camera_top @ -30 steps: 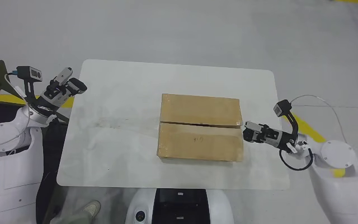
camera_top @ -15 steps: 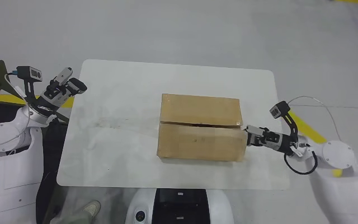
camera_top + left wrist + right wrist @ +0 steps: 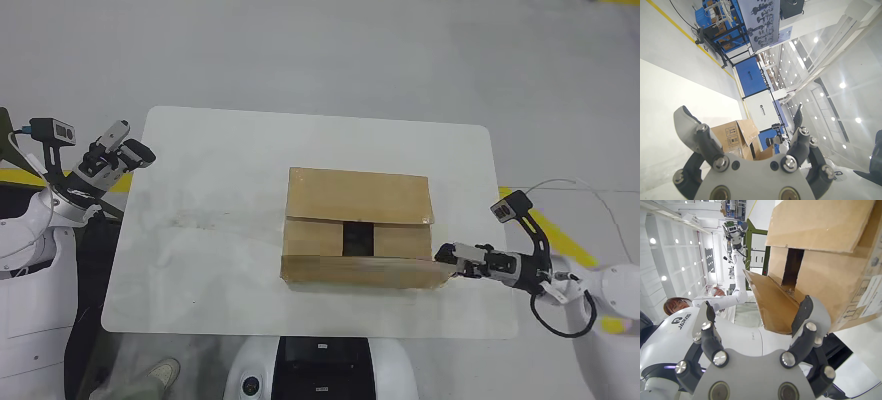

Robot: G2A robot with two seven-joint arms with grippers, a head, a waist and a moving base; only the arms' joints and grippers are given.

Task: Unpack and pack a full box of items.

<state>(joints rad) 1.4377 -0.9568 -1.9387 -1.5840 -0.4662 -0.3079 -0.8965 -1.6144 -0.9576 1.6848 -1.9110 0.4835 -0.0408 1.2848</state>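
Observation:
A brown cardboard box (image 3: 355, 195) stands in the middle of the white table (image 3: 200, 250). Its far top flap lies flat. Its near top flap (image 3: 360, 270) is lifted and tilted toward the table's front edge, showing a dark gap (image 3: 357, 238) between two inner flaps. My right gripper (image 3: 448, 255) sits at the box's near right corner. In the right wrist view it (image 3: 755, 313) is open, and the raised flap (image 3: 772, 306) leans against one finger (image 3: 804, 313). My left gripper (image 3: 135, 152) hangs open off the table's far left corner, with the box (image 3: 734, 136) far beyond its fingers (image 3: 685, 117).
The box takes up the table's centre, with broad white surface to its left and a narrower strip to its right. A yellow floor line (image 3: 555, 235) runs past the table's right edge, under the right arm.
My right gripper has moved toward the table's front edge, swinging the near flap up and open. A dark gap now shows in the box top. The left arm has kept still.

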